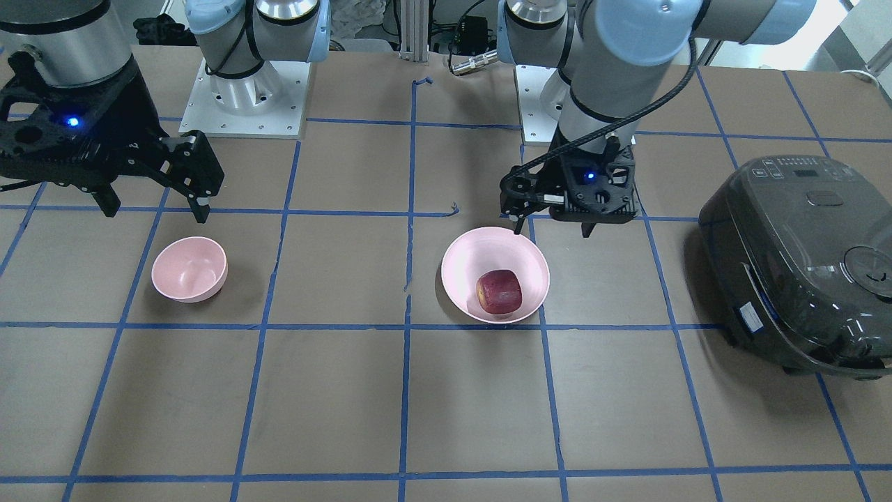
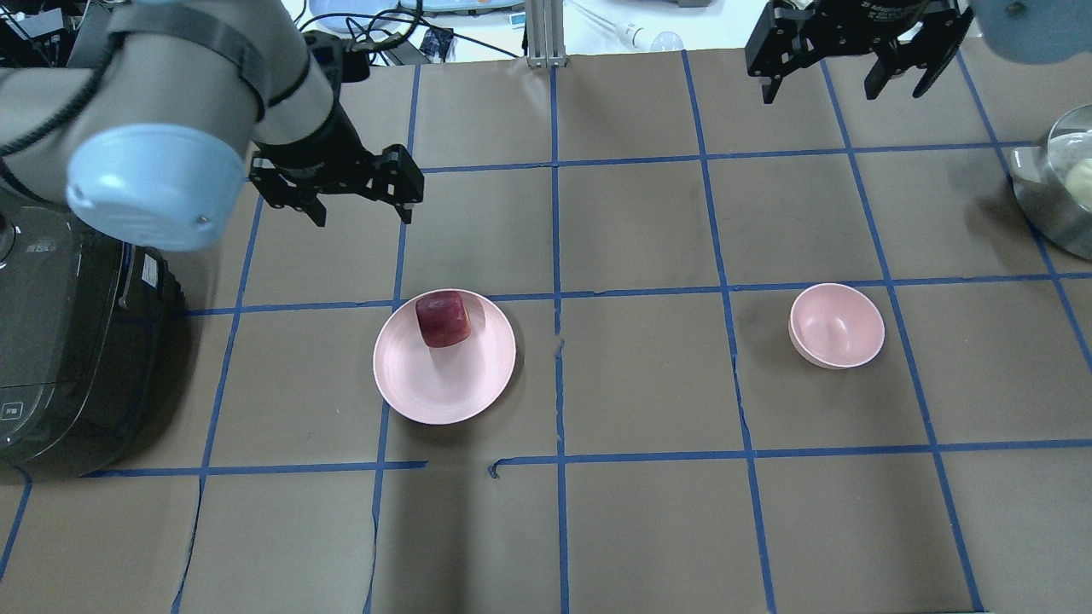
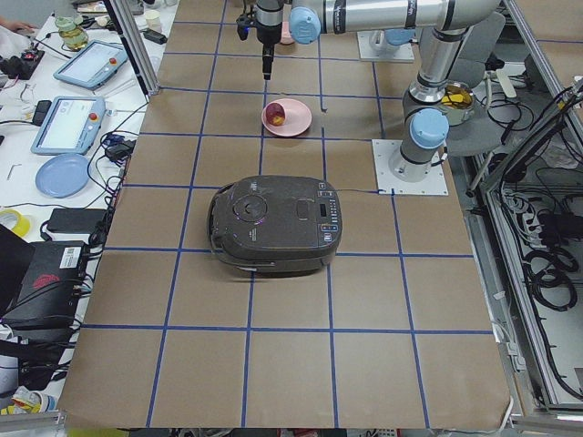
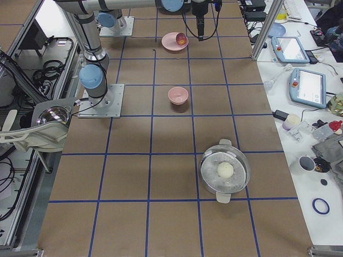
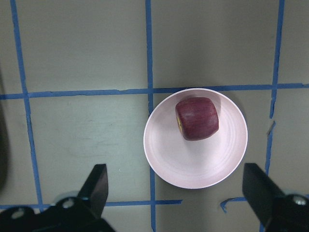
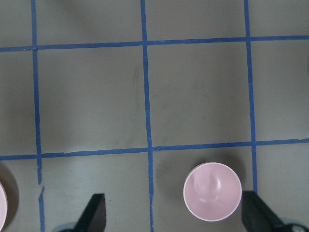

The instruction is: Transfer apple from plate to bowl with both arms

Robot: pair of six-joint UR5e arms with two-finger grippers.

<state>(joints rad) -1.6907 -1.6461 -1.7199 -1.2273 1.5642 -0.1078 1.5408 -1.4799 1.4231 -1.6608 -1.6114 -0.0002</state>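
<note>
Below my left gripper (image 2: 364, 215), its fingers spread wide apart, the apple (image 5: 196, 119) sits on the plate (image 5: 193, 169), close to the rim. It touches neither fingertip and lies between their lines, well apart from both. My right gripper (image 2: 840, 89) hangs with fingers equally spread, well apart from the bowl (image 2: 837, 326).
</note>
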